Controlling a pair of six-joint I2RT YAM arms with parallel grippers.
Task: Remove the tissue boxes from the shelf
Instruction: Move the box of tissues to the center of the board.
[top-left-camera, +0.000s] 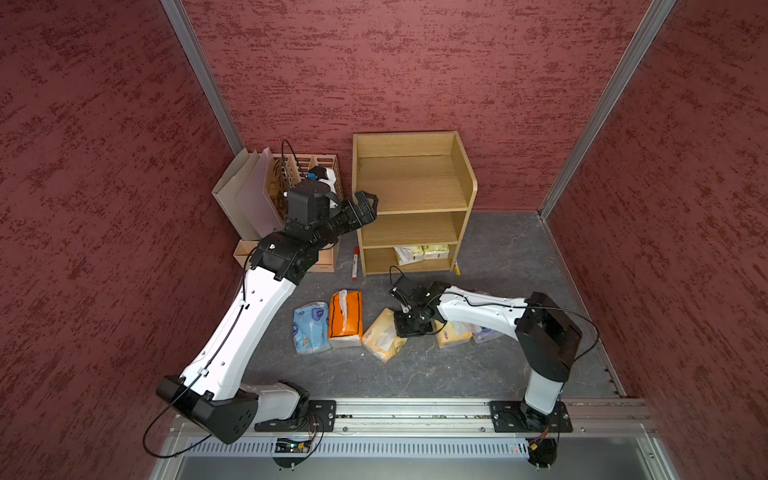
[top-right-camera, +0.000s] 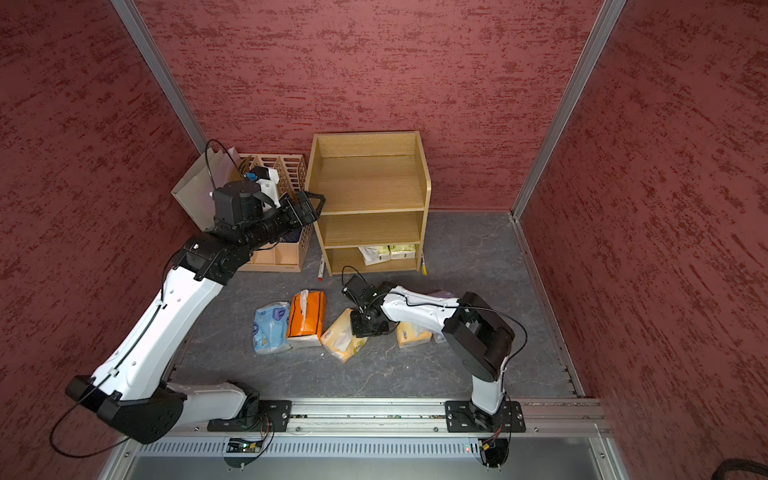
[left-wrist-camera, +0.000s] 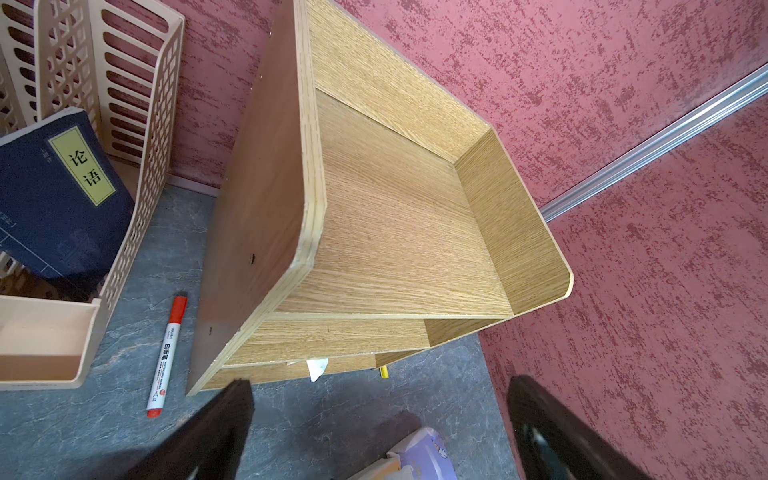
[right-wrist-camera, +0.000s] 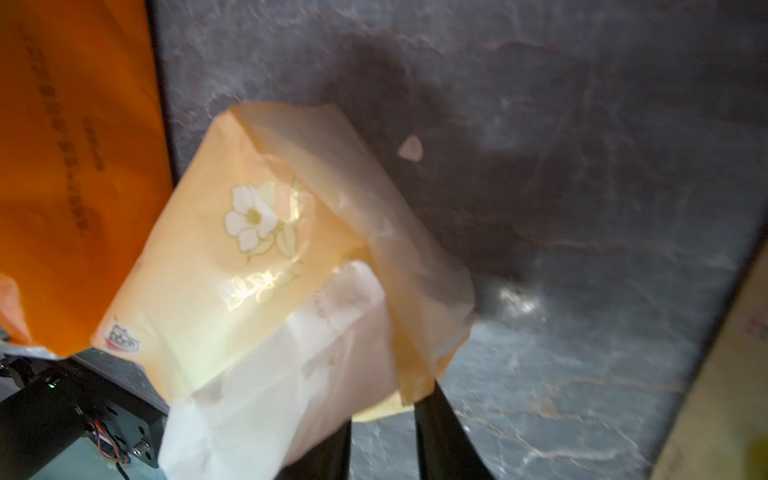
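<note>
Showing the shelf nearly cleared, five tissue packs lying on the floor.

The shelf (top-left-camera: 415, 183) has its upper two tiers bare; yellow-green packs (top-left-camera: 434, 251) remain in its bottom tier. On the floor (top-left-camera: 498, 257) in front lie the light blue pack (top-left-camera: 311, 328), orange pack (top-left-camera: 345, 318), pale yellow-orange pack (top-left-camera: 380, 336), second yellow-orange pack (top-left-camera: 451, 334) and lilac pack (top-left-camera: 486, 333). The left gripper (top-left-camera: 365, 208) hangs beside the top tier, jaws wide apart. The right gripper (right-wrist-camera: 386, 405) has its jaws close about the pale yellow-orange pack's wrapper edge; a pinch cannot be confirmed. A red marker (top-left-camera: 355, 263) lies beside the shelf.
</note>
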